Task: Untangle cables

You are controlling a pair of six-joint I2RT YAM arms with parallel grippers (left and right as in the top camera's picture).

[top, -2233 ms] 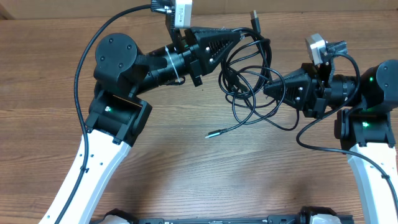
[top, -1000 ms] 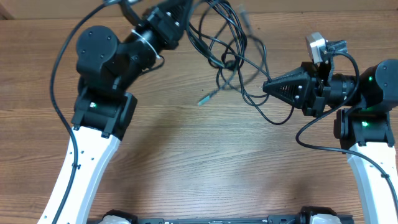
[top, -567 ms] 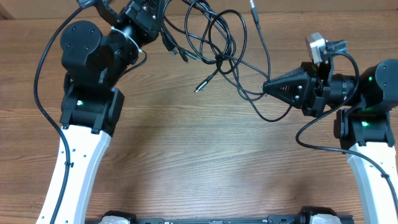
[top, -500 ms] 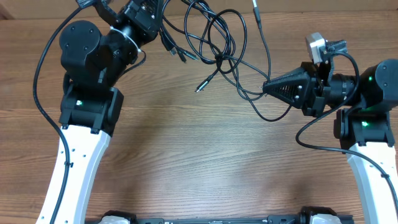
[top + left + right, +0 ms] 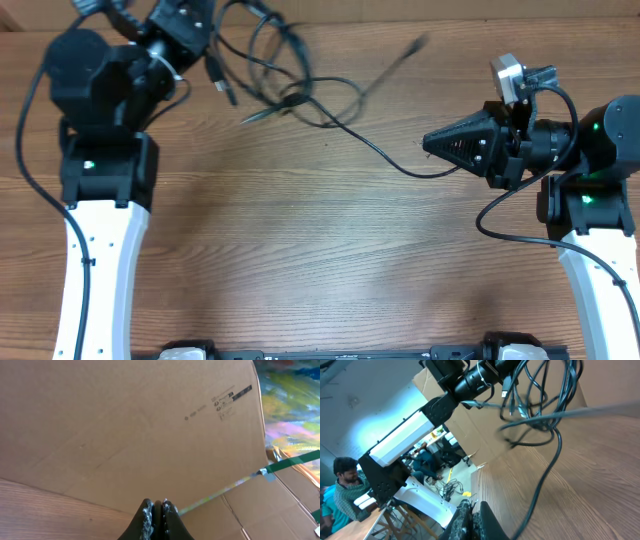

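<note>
The cables [image 5: 292, 98] are thin black cords with a small knot at the table's far middle. Loose plug ends hang near the left arm, and one blurred plug [image 5: 414, 45] is in the air. My left gripper [image 5: 205, 18] at the far left edge is shut on the cables' upper strands; the left wrist view shows its fingers [image 5: 157, 504] pressed together. One strand runs right and ends under my right gripper [image 5: 428, 143]. In the right wrist view the shut fingers [image 5: 473, 506] have that strand [image 5: 540, 485] passing beside them, not between them.
A cardboard box [image 5: 125, 425] stands behind the table's far edge. The left arm's white link [image 5: 95, 260] is along the left side and the right arm's base [image 5: 590, 200] at the right. A person [image 5: 342, 480] sits beyond the table.
My left arm has swung left and back, dragging the cable bundle leftward and stretching it out. The loop by my right gripper has been pulled straight. The right arm has not moved.
</note>
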